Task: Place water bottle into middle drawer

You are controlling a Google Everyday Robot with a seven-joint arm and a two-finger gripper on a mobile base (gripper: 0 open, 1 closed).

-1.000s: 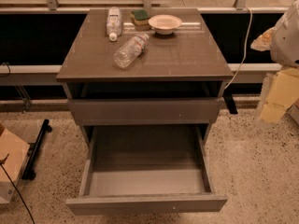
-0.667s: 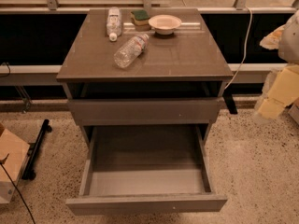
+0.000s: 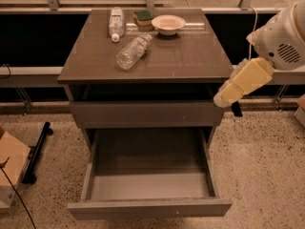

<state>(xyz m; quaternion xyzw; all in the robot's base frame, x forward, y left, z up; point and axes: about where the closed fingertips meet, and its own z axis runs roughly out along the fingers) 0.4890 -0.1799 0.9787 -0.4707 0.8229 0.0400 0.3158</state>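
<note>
The water bottle (image 3: 133, 51), clear and crinkled with a white label, lies on its side on the cabinet top (image 3: 190, 56), left of the middle. The middle drawer (image 3: 148, 208), a wide shallow grey drawer at the cabinet's bottom, stands pulled open toward me. My arm (image 3: 248, 78) reaches in from the right. My gripper (image 3: 228, 104) hangs at its lower end beside the cabinet's right front corner, well apart from the bottle.
A second clear bottle with a white cap (image 3: 116, 22), a green sponge (image 3: 143, 17) and a white bowl (image 3: 167, 24) sit at the back of the cabinet top. A closed taller drawer front (image 3: 143, 113) is above the open one. A cardboard box (image 3: 10, 171) stands on the floor at left.
My arm has swung left, coming closer to the cabinet's right side. The bottle and the drawer have not moved.
</note>
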